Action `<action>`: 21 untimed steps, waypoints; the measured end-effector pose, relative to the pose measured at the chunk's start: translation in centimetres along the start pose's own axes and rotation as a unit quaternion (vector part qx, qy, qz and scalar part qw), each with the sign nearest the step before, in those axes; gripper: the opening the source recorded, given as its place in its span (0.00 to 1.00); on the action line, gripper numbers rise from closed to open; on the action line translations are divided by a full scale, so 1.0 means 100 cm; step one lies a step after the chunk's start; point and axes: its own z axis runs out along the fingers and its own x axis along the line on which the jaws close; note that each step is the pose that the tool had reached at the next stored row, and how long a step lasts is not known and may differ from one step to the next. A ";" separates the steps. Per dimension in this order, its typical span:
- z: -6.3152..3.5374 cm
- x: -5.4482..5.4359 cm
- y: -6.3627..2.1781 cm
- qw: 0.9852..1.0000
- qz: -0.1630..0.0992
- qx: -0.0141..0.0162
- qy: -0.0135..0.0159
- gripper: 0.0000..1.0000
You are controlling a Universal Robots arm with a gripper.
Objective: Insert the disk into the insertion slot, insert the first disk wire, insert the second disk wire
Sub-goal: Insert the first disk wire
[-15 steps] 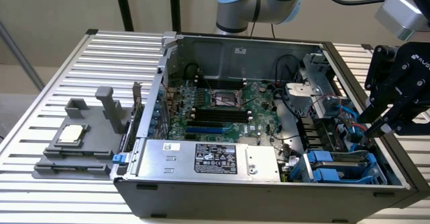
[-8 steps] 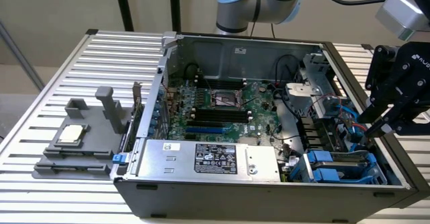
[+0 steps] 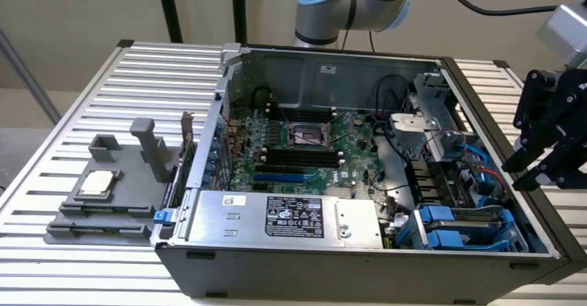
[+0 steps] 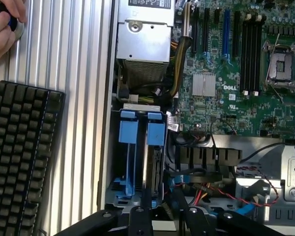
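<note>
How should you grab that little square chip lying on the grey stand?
Probably from straight above, pinching the chip by two opposite edges. It lies flat on the grey stand, so only its thin sides offer a hold, and nothing covers it from the top.

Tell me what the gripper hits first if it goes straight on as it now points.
Most likely the insertion slot, the grey drive cage with blue clips: in the wrist view it lies straight ahead of the gripper. Depth is unclear, so take this as a best guess.
</note>
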 end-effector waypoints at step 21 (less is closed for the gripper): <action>0.0307 -0.023 -0.0080 0.999 -0.004 -0.002 0.038 0.31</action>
